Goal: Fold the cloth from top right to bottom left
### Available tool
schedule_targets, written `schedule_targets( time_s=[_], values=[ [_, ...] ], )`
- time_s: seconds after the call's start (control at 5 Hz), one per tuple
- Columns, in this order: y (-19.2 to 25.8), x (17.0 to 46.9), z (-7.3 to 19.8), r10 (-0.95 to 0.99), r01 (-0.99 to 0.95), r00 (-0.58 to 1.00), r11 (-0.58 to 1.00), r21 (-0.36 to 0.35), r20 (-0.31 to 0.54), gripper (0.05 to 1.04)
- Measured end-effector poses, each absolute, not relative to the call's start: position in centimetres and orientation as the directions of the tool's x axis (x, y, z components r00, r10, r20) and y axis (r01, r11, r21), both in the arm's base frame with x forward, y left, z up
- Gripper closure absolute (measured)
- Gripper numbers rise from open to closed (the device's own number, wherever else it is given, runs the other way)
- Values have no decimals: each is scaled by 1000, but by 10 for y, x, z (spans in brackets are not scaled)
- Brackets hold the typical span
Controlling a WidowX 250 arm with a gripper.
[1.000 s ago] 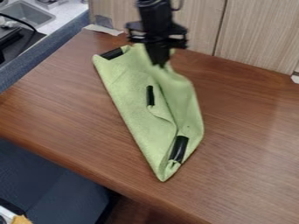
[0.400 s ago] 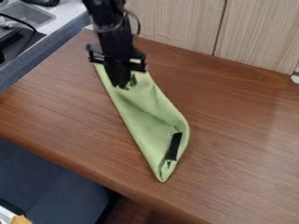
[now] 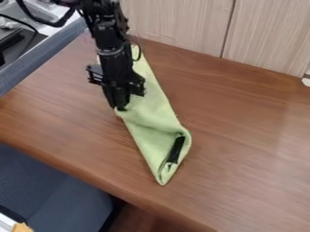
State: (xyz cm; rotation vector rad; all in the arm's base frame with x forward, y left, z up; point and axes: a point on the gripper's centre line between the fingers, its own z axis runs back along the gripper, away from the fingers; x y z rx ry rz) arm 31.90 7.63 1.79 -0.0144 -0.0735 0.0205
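Observation:
The green cloth (image 3: 151, 112) lies on the brown table as a narrow folded strip, from the back near the wall to a pointed end at the front. A black patch (image 3: 176, 150) shows in the curled fold near that end. At the strip's left edge, about midway along, the black gripper (image 3: 122, 108) points down, its fingertips together on the cloth and pinching it. The arm covers part of the cloth's upper left.
Wooden panels (image 3: 181, 27) stand along the table's back edge. At the upper left are a sink and a dark appliance (image 3: 18, 45) beyond a blue-grey edge. The table's front edge (image 3: 91, 174) runs diagonally at the lower left.
The gripper has moved left and toward the front, drawing the cloth's lifted part over to the left edge. The cloth has become narrower and its middle black patch is covered.

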Motion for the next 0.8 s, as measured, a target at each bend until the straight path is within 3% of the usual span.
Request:
schedule_targets(
  time_s=[0.4,0.6,0.8],
  values=[
    [74,317,20,28,-27,999,999,-33,43,295],
    [74,316,24,23,-22,999,999,-37,41,83],
    [73,319,41,28,-25,997,999,-34,73,79]
  ],
)
